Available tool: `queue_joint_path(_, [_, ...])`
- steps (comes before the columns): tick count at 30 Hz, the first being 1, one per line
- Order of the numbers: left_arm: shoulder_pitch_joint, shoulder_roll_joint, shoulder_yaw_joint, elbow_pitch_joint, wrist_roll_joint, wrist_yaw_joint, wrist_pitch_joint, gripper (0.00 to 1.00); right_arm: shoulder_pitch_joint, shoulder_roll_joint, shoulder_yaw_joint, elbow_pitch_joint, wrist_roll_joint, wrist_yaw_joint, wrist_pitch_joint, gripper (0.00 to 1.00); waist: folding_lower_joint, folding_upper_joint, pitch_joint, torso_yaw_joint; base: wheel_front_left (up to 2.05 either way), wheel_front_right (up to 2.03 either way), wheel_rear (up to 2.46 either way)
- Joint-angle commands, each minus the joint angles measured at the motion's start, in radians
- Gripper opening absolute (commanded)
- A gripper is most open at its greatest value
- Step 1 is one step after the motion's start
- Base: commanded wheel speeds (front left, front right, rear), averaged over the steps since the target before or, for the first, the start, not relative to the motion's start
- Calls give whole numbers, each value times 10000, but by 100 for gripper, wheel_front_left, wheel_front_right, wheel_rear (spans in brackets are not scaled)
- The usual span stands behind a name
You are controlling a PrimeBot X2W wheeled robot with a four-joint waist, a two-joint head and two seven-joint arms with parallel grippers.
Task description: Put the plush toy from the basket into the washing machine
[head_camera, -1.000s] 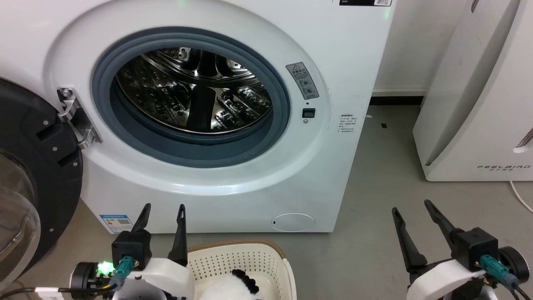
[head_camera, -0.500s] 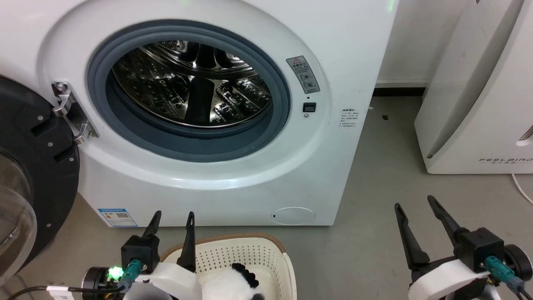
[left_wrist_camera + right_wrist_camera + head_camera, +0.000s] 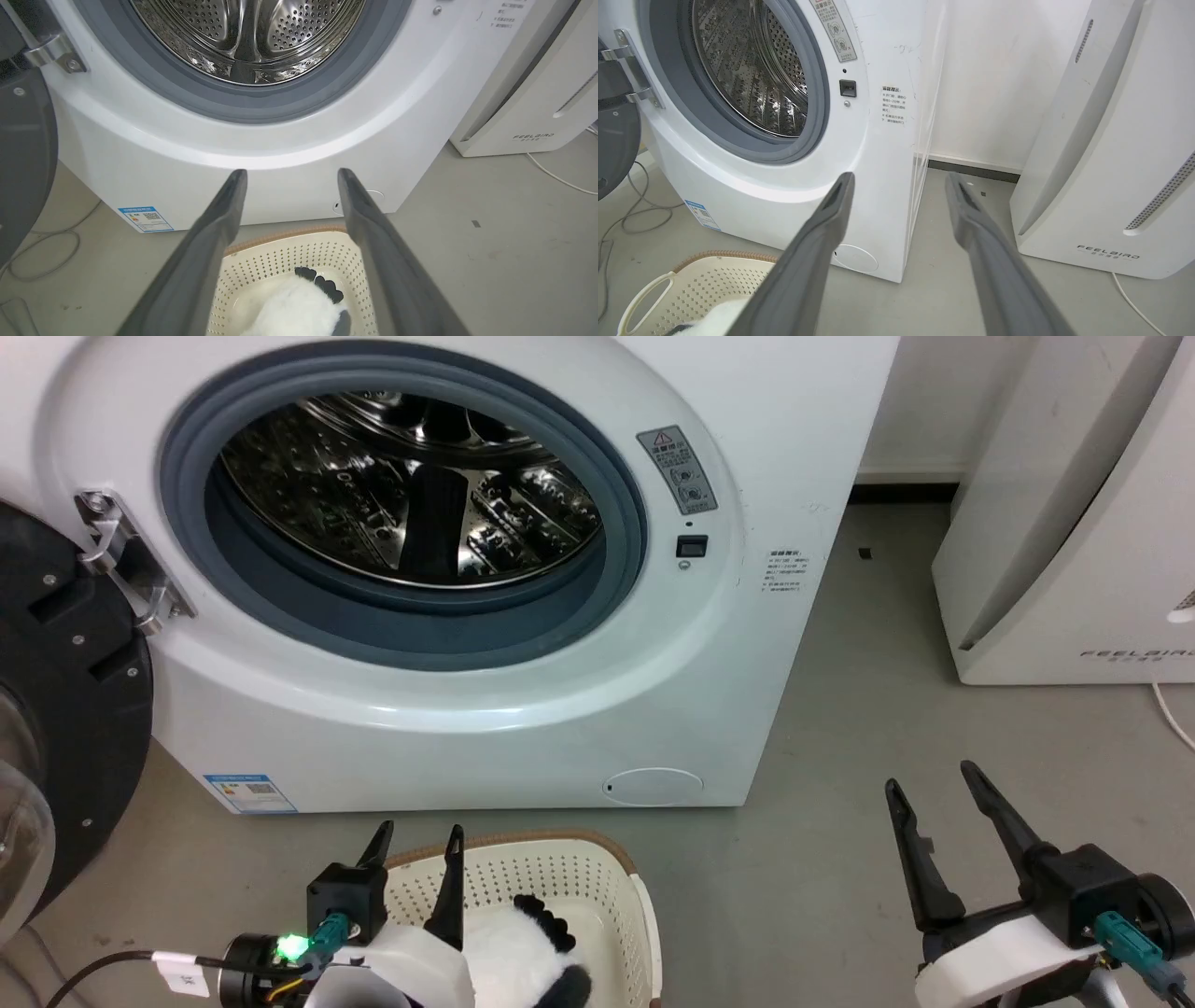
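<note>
Plush toy (image 3: pixel 512 947) in basket (image 3: pixel 597 887); both grippers unloaded.
The basket stands on the floor (image 3: pixel 822 859) just in front of the washing machine (image 3: pixel 560 709). The machine's door (image 3: pixel 65 709) is swung open at the left, exposing the steel drum (image 3: pixel 411 495). The left gripper (image 3: pixel 419 829) hovers above the basket's left part, its 2 fingers spread and empty. The right gripper (image 3: pixel 933 777) hangs well to the right above the floor, likewise spread and empty.

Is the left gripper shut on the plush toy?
No, the left wrist view shows the left gripper open, its fingers wide apart, while the plush toy lies loose in the basket.
</note>
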Motion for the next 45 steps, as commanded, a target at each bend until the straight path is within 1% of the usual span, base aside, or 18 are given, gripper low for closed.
queue_joint_path(1, [-212, 8, -72, 181, -94, -36, -112, 100, -210, 3, 6, -96, -58, -3, -125, 100, -2, 0, 98, -28, 0, 0, 0])
queue_joint_path(14, [-1107, 108, -425, 2127, -313, -229, -393, 100, -495, 4, 211, -296, -176, -4, -395, 100, -2, 0, 1023, -230, 0, 0, 0])
queue_joint_path(29, [-2311, 461, -768, 4900, -783, -553, -566, 100, -917, 5, 437, -494, -248, -5, -707, 100, -2, 0, 2234, -610, 0, 0, 0])
queue_joint_path(45, [-3692, 1000, -1592, 6753, -821, -760, -473, 100, -1392, 6, 501, -970, -205, -7, -1018, 100, -2, 0, 3882, -1044, 0, 0, 0])
